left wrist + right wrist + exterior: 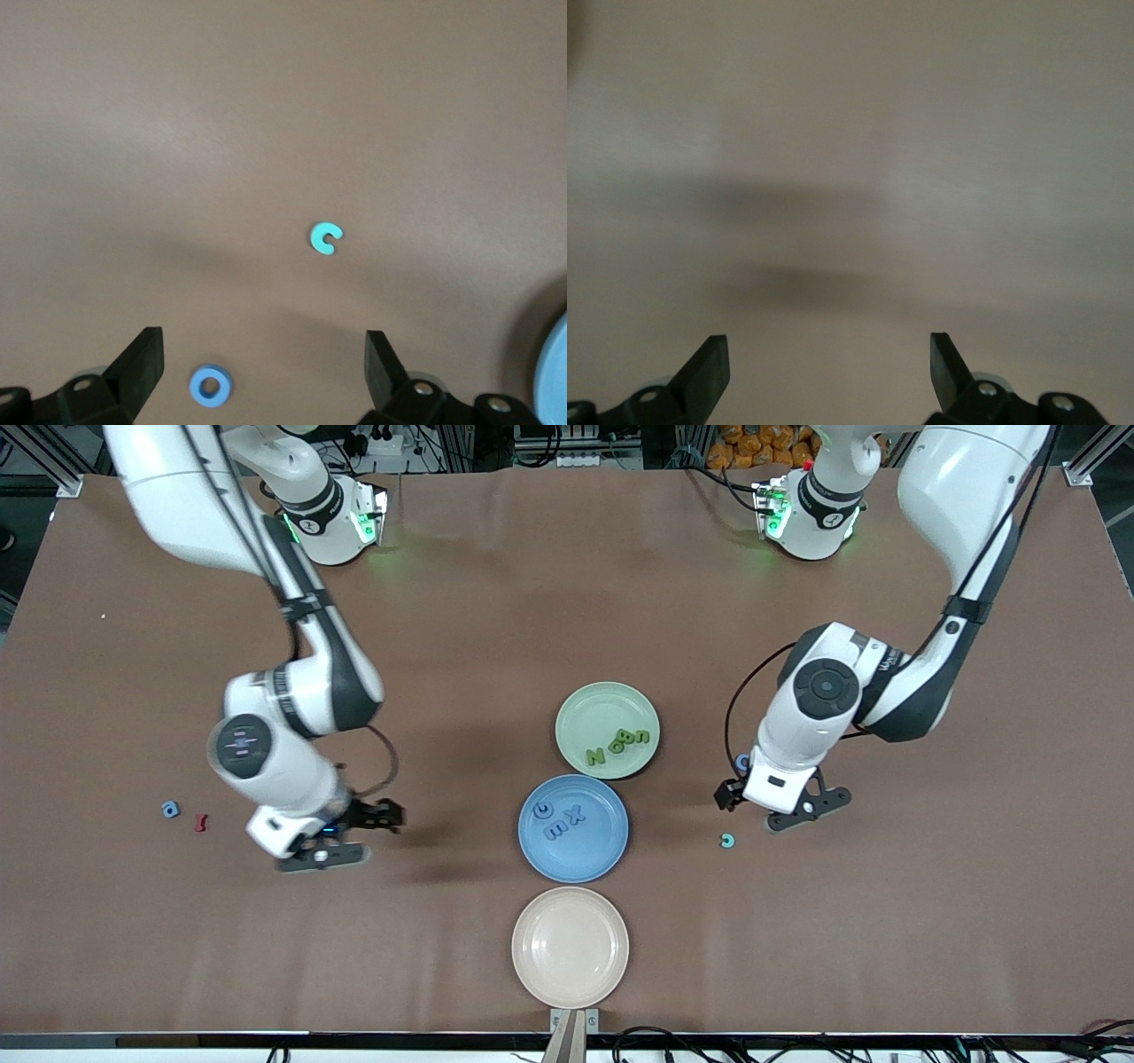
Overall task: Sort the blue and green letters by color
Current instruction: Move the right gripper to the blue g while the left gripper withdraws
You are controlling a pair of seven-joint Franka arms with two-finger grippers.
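Blue plate (611, 850): you've got three blue letters (560, 819) in it.
Green plate (585, 708): green letters (618, 746).
Left gripper (784, 810): jaws apart over blue ring (210, 386).
Right gripper (341, 840): jaws apart, empty.

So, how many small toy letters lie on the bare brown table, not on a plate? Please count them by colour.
Mid-blue toy letters: 2
Teal C-shaped toy letter: 1
Dark red toy letter: 1
Total: 4
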